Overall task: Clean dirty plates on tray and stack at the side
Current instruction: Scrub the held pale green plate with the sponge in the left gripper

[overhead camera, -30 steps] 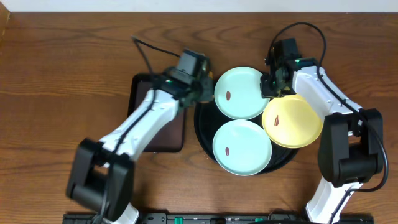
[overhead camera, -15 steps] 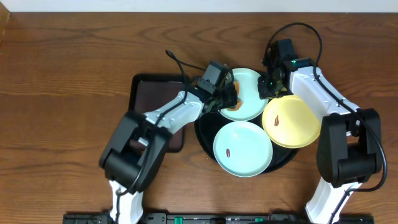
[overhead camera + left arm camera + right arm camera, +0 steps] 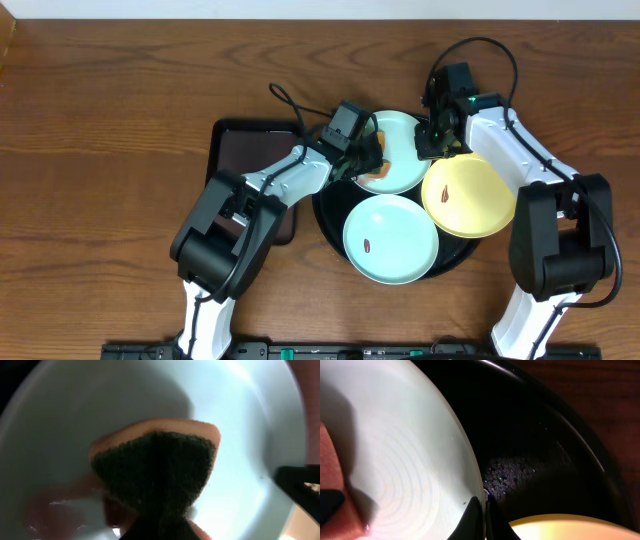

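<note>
Three plates lie on the round black tray (image 3: 330,222). The far mint plate (image 3: 405,150) has my left gripper (image 3: 370,160) over its left part, shut on an orange sponge with a dark green scrub face (image 3: 160,462) turned away from the plate (image 3: 240,420). My right gripper (image 3: 432,140) is shut on that plate's right rim (image 3: 465,475). The near mint plate (image 3: 390,238) shows a brown smear. The yellow plate (image 3: 470,195) at the right also has one; its edge shows in the right wrist view (image 3: 560,527).
A dark-brown rectangular tray (image 3: 250,190) lies left of the black tray, partly under my left arm. Wooden table (image 3: 90,150) surrounds both. The black tray's rim (image 3: 580,440) curves past the right gripper.
From 1 s ago, my left gripper swung right from the brown tray onto the far mint plate with the sponge. In the last half second it kept moving. The right gripper stayed put.
</note>
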